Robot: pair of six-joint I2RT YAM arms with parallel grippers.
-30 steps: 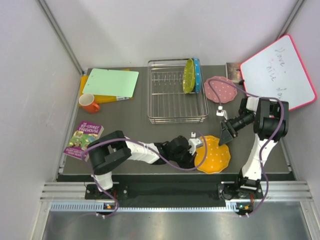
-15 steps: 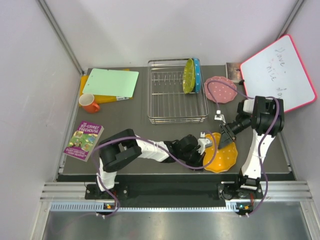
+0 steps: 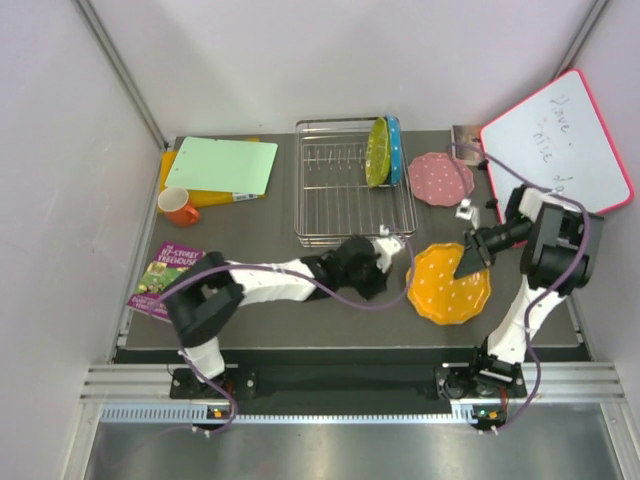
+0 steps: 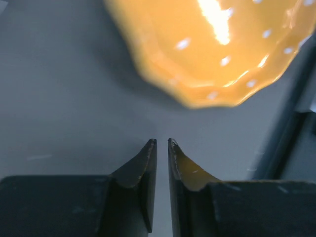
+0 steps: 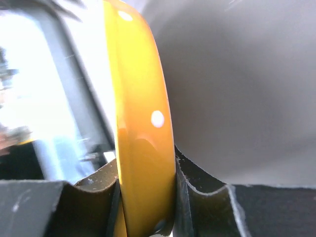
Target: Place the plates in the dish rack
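From above, the orange plate (image 3: 445, 290) sits between the rack (image 3: 320, 240) and the right arm's base. The right jaws pinch its far right rim, and it looks tilted rather than flat on the counter (image 3: 250, 230). The green plate (image 3: 377, 152) and blue plate (image 3: 394, 150) stand on edge side by side at the rack's far right corner. The pink plate (image 3: 441, 179) lies flat on the counter just right of the rack. The left jaws rest by the rack's near right corner, just beside the orange plate's left edge. The left wrist view shows those jaws pressed almost together on nothing. The orange plate is ahead of them, apparently raised off the counter, with a shadow beneath it. The right wrist view shows the plate edge-on with both jaws clamped on its rim, a deep bite reaching well in toward its middle. The step in hand appears to be carrying this plate to the rack. To do it well, move slowly so the plate does not swivel in the hold. Turn it upright with its edge in line with the dividers, then lower it into a free slot left of the green plate. The left arm should be kept out of that path, since it lies close to the corner the plate must pass.
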